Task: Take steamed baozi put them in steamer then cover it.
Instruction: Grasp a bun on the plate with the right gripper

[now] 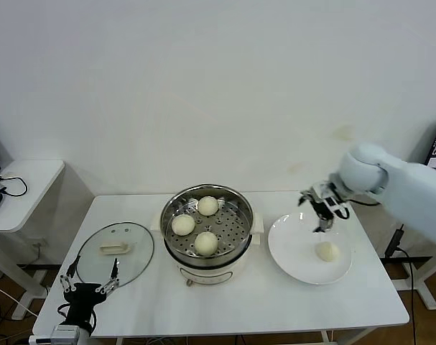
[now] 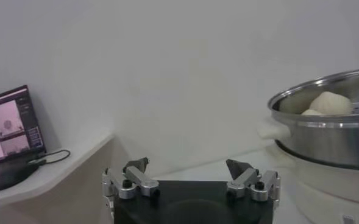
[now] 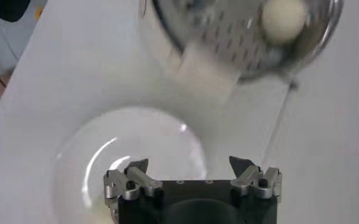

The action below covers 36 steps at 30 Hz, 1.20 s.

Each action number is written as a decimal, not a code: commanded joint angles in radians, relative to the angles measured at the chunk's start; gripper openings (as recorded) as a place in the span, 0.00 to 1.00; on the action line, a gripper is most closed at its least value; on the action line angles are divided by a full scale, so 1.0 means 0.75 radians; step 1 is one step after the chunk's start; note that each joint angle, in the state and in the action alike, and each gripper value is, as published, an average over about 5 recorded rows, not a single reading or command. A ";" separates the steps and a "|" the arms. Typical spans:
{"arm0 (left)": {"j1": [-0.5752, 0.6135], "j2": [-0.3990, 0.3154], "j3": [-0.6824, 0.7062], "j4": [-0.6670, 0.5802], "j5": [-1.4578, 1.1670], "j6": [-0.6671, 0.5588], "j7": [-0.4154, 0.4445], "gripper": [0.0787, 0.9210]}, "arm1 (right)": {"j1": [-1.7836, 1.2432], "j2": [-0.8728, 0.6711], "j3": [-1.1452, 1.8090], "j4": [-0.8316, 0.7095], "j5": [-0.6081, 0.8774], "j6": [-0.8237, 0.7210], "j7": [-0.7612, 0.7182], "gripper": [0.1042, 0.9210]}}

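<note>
Three cream-white baozi (image 1: 206,243) lie on the perforated tray of the steel steamer (image 1: 239,206) at the table's middle. A fourth baozi (image 1: 327,251) lies on the white plate (image 1: 289,248) to the right. My right gripper (image 1: 322,215) hangs open and empty above the plate's far edge, just behind that bun. In the right wrist view the plate (image 3: 136,131) lies below the open gripper (image 3: 189,165) and the steamer (image 3: 301,49) is farther off. The glass cover (image 1: 131,262) lies flat to the left of the steamer. My left gripper (image 1: 88,282) is parked open at the table's front left.
A white side table (image 1: 24,183) with cables stands at the far left. The left wrist view shows the open left gripper (image 2: 188,165), the steamer's side (image 2: 325,140) with a bun (image 2: 329,102) above its rim, and a monitor (image 2: 11,125).
</note>
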 commanded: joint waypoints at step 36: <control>0.034 -0.020 -0.028 -0.014 0.006 0.001 0.001 0.88 | -0.585 0.247 0.489 -0.521 -0.343 0.031 0.045 0.75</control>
